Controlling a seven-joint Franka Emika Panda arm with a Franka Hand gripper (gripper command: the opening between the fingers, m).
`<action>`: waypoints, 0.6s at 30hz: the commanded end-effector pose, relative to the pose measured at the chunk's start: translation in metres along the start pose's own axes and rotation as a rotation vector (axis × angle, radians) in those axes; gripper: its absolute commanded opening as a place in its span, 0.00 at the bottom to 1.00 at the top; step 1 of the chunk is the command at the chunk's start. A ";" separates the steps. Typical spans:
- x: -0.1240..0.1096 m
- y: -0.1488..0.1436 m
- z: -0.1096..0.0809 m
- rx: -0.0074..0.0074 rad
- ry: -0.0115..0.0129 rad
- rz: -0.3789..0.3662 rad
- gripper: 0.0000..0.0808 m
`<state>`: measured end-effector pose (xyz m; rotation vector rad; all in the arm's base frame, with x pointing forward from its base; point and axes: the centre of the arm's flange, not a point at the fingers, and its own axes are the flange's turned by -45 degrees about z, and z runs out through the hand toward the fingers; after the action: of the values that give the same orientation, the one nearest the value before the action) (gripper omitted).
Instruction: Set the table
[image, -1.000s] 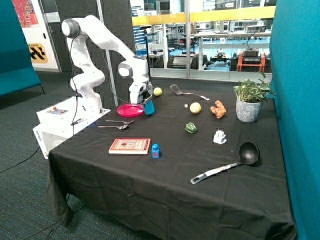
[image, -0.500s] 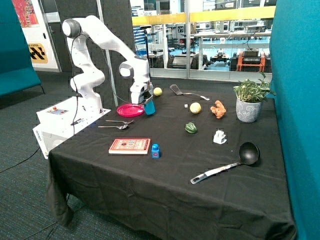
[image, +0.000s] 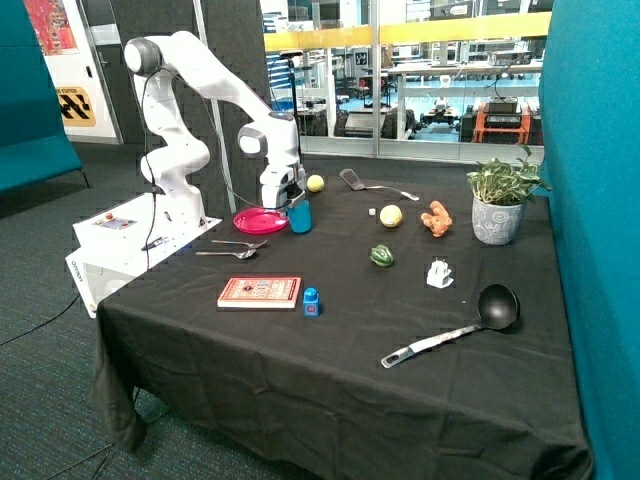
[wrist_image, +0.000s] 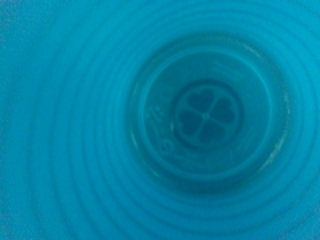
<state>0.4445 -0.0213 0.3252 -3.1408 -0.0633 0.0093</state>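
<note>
A blue cup (image: 299, 216) stands upright on the black table (image: 330, 390), right beside a pink plate (image: 256, 221). My gripper (image: 293, 201) is directly on top of the cup and wide open. In the wrist view the cup's inside (wrist_image: 205, 115) fills the whole picture, with a clover mark on its bottom. A fork and a spoon (image: 232, 249) lie side by side in front of the plate.
A red book (image: 259, 291) and a small blue block (image: 311, 301) lie near the front. A black ladle (image: 470, 320), a potted plant (image: 498, 205), a lemon (image: 391, 215), a green pepper (image: 381, 256), an orange toy (image: 435, 217) and a spatula (image: 375, 185) are spread over the rest.
The blue cup hung tilted in the gripper beside the plate; now it is upright and lower, on the cloth next to the plate.
</note>
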 end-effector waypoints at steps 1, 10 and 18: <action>-0.001 0.002 -0.001 -0.0003 0.0059 -0.008 0.72; 0.014 0.004 -0.013 -0.0003 0.0059 -0.019 0.71; 0.026 0.000 -0.023 -0.0003 0.0059 -0.033 0.70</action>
<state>0.4541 -0.0229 0.3373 -3.1412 -0.0922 -0.0149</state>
